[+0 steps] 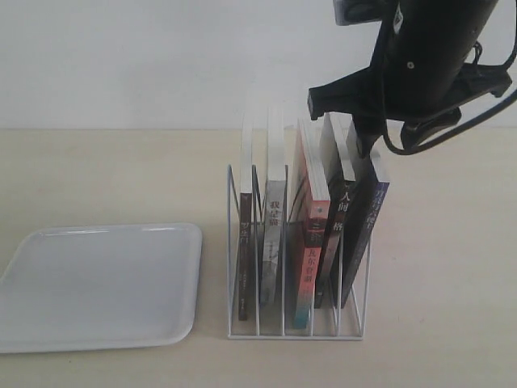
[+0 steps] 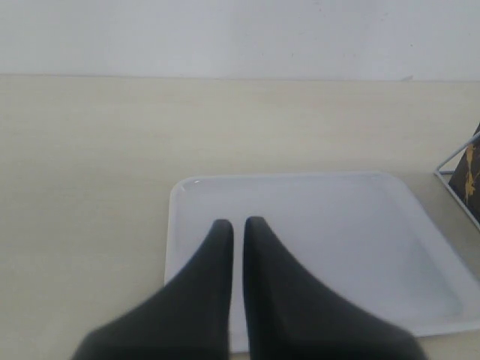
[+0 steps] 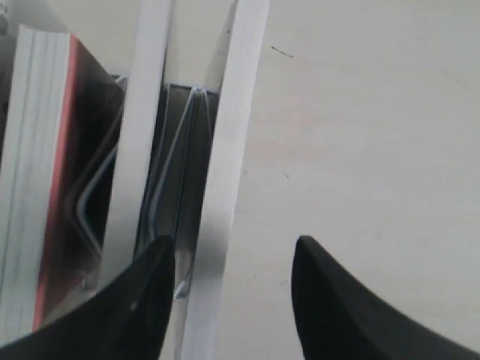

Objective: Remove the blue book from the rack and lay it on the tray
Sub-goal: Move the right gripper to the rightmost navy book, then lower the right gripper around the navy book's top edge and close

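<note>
Five books stand upright in the rack [image 1: 283, 334] on the pale worktop [image 1: 452, 291]. The blue book [image 1: 376, 212] is the last one at the right end of the rack, with its dark spine to the front, just beside the black-spined book [image 1: 339, 230]. The right gripper [image 1: 365, 147] hangs directly over the top of the blue book. In the right wrist view its jaws are released and spread wide, with one finger [image 3: 135, 307] on each side of the book's white page edge, and they do not press on it. The tray [image 1: 97, 283] lies flat on the worktop to the left of the rack, near it but not touching. The left gripper [image 2: 238, 247] is clear of the tray, pointing towards it. Its jaws are clenched together, with only a thin gap between them, and they grasp nothing.
</note>
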Tool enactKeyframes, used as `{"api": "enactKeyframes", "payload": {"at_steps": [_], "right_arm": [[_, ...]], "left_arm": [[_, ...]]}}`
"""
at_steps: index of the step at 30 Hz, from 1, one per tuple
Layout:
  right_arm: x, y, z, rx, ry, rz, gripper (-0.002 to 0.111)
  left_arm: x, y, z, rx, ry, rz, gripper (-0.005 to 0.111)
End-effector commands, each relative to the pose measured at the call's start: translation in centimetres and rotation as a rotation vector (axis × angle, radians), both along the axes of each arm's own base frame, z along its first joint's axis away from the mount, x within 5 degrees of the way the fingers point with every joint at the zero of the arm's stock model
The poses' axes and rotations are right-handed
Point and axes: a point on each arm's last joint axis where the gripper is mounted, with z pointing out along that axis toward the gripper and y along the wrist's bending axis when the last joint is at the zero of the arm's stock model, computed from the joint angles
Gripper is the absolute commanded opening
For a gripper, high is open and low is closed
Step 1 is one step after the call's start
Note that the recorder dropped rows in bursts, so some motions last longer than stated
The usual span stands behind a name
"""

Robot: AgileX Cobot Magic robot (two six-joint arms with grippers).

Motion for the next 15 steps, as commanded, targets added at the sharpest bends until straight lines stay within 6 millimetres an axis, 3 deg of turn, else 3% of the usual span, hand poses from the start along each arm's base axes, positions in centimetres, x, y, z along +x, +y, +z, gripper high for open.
{"api": "enactKeyframes", "payload": {"at_steps": [1, 15], "right_arm": [[0.15, 0.02, -0.2, 0.017, -0.024, 0.003, 0.047], [0.31, 0.12, -0.33, 0.033, -0.042, -0.005, 0.047]], "left_arm": [[-0.01, 0.01, -0.07, 0.001, -0.004, 0.001, 0.005], [-0.01, 0.01, -0.07, 0.001, -0.004, 0.001, 0.005]]}}
